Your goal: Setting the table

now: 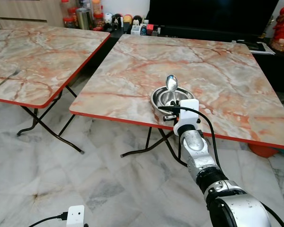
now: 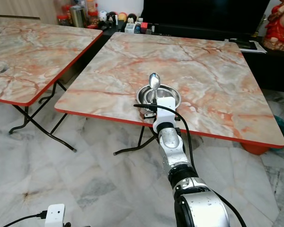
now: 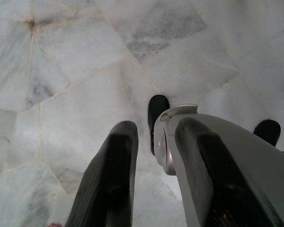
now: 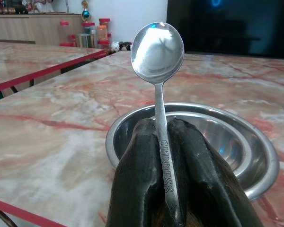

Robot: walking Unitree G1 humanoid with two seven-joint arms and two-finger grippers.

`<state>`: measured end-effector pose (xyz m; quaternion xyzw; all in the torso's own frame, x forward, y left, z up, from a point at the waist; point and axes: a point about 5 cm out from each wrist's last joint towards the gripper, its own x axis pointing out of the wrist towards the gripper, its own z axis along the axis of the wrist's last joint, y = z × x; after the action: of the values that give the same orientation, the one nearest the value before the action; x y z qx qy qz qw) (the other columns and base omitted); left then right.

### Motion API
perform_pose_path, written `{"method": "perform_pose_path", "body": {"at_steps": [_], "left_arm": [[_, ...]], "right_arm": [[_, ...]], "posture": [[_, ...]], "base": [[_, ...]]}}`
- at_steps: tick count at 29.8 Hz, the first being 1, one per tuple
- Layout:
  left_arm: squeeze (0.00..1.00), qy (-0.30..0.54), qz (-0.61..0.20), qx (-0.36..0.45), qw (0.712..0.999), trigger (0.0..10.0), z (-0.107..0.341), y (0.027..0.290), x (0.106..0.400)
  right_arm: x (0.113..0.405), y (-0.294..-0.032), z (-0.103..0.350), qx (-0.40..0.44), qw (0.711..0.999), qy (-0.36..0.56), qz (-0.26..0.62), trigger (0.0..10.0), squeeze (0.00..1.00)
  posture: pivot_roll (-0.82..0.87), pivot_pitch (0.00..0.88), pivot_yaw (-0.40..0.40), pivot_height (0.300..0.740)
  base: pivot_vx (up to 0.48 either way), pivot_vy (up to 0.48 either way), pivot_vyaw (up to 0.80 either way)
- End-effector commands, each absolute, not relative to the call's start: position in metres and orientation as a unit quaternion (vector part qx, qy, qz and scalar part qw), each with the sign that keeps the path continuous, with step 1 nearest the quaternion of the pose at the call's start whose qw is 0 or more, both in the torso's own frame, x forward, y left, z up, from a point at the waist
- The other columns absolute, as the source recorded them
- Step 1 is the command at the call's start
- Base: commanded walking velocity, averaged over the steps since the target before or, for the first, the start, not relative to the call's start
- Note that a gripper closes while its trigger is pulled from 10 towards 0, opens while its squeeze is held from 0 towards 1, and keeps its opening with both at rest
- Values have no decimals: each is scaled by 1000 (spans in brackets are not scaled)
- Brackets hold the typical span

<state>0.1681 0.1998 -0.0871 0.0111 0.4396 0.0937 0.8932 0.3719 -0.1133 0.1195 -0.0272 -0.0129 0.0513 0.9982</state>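
Note:
A steel bowl [image 1: 169,100] sits near the front edge of the marble-patterned table [image 1: 132,71]. My right gripper [image 4: 163,137] is shut on the handle of a metal spoon [image 4: 157,52], holding it upright with its round end up, just above the bowl's near rim [image 4: 132,123]. From the head, the spoon [image 1: 172,83] stands over the bowl with my right arm [image 1: 194,142] reaching in from the front. My left gripper [image 3: 151,156] hangs over the floor, its fingers [image 3: 116,165] a little apart with nothing between them.
A second table [image 1: 33,56] stands to the left with a gap between. Jars and small figures [image 1: 92,16] line the back shelf beside a dark television [image 1: 213,14]. The white camera block [image 1: 75,215] with a cable on my left gripper is above the marble floor [image 1: 85,179].

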Motion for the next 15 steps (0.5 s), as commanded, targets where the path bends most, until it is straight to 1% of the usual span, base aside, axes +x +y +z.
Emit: {"method": "perform_pose_path", "body": {"at_steps": [1, 12, 15], "left_arm": [[0, 440, 96, 14, 893, 10000, -88, 200, 167], [0, 442, 102, 13, 891, 10000, -88, 202, 165], [0, 440, 108, 11, 891, 10000, -88, 203, 166]], "right_arm": [[374, -113, 125, -31, 998, -21, 51, 10000, 0], [375, -112, 125, -24, 998, -19, 53, 10000, 0], [374, -111, 125, -23, 998, -19, 54, 10000, 0]], "posture": [[92, 85, -24, 715], [93, 85, -26, 715], [93, 84, -27, 715]], "base": [[0, -416, 0], [0, -470, 0], [0, 0, 0]]}}
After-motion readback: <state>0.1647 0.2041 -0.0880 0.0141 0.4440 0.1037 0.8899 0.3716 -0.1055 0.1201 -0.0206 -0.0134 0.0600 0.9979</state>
